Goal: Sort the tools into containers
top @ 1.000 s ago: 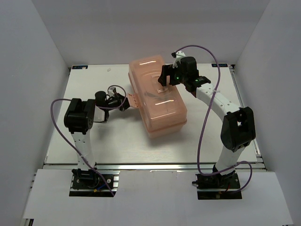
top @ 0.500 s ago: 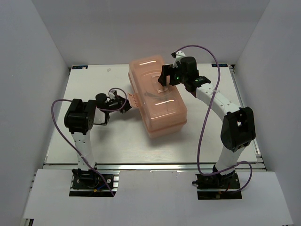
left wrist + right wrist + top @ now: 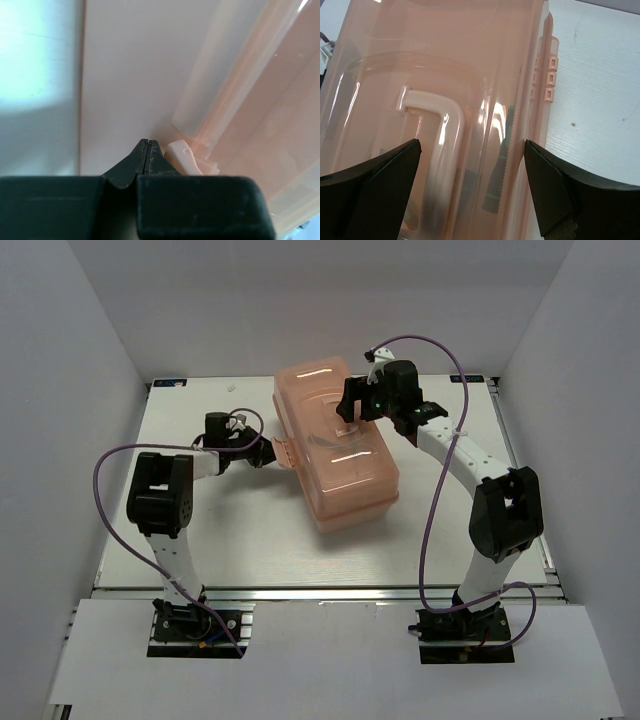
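Salmon-pink translucent plastic toolbox [image 3: 335, 445] sits shut near the white tabletop's [image 3: 200, 540] far edge, the left gripper [image 3: 146, 145] pressed together at its pale side latch [image 3: 182, 155], the right gripper [image 3: 470, 147] spread wide over the lid handle [image 3: 442, 130]; a slipping tip could shove the box askew.

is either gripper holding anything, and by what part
Nothing is held. The left gripper is shut empty, tips beside the toolbox latch; the right gripper is open over the lid handle.
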